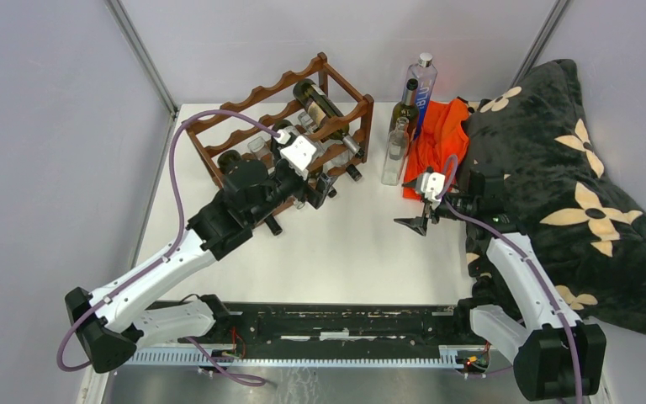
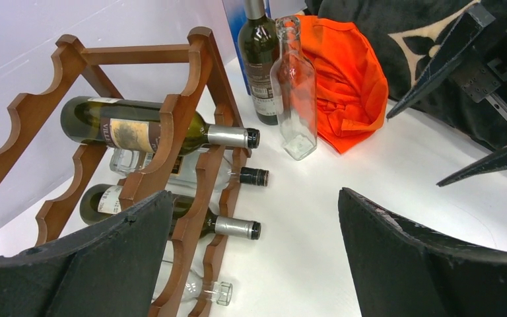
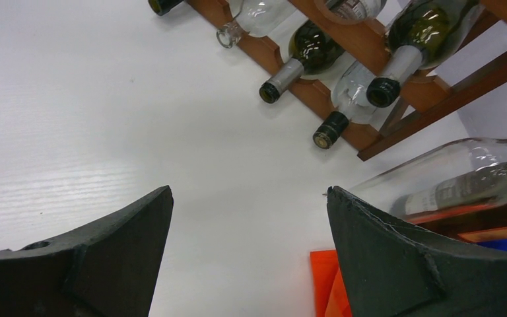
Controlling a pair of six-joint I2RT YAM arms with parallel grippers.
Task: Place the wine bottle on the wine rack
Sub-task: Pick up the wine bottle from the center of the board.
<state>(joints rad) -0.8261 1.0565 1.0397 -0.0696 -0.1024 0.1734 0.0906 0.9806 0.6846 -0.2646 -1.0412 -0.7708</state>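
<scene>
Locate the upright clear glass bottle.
In the top view, the clear glass bottle stands right of the wine rack, in front of the dark wine bottle and beside the orange cloth.

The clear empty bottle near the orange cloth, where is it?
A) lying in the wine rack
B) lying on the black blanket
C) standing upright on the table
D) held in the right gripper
C: the clear bottle stands upright on the table beside the dark wine bottle, outside the wine rack.
</scene>
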